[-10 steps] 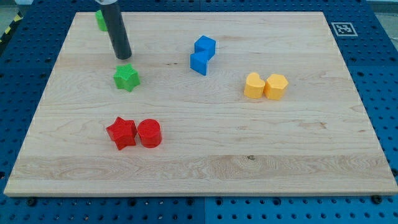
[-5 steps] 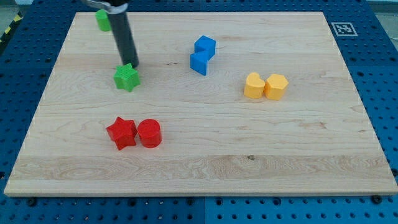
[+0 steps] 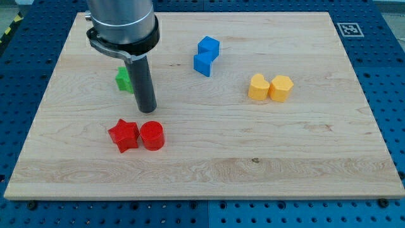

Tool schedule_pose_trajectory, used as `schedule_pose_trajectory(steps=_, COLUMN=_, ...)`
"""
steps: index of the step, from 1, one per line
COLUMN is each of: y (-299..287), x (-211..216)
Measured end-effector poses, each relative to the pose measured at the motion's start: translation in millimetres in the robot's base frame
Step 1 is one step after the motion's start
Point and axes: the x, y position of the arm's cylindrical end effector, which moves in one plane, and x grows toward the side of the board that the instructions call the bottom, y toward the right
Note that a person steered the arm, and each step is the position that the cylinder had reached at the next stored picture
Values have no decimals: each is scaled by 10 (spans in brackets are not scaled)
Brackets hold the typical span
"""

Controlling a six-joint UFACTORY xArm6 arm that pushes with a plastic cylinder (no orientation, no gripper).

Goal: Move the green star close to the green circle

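The green star [image 3: 123, 80] lies on the wooden board [image 3: 253, 158] at the upper left, partly hidden behind my rod. My tip [image 3: 147, 109] rests on the board just below and to the right of the star, above the red circle [image 3: 152, 135]. The green circle does not show; the arm's grey body [image 3: 121, 25] covers the top left corner where it lay.
A red star [image 3: 123, 135] sits beside the red circle at lower left. Two blue blocks [image 3: 205, 56] stand at top centre. Two yellow blocks [image 3: 270, 87] sit at the right, one heart-shaped. A marker tag [image 3: 348, 29] is at the top right corner.
My tip has moved from above the green star down and to the right, past it. The arm's body now covers the green circle. The star has barely shifted.
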Motion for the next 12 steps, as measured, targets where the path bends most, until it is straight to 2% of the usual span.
schedule_pose_trajectory(steps=5, y=-303, x=-258)
schedule_pose_trajectory(steps=12, y=-491, x=-1362)
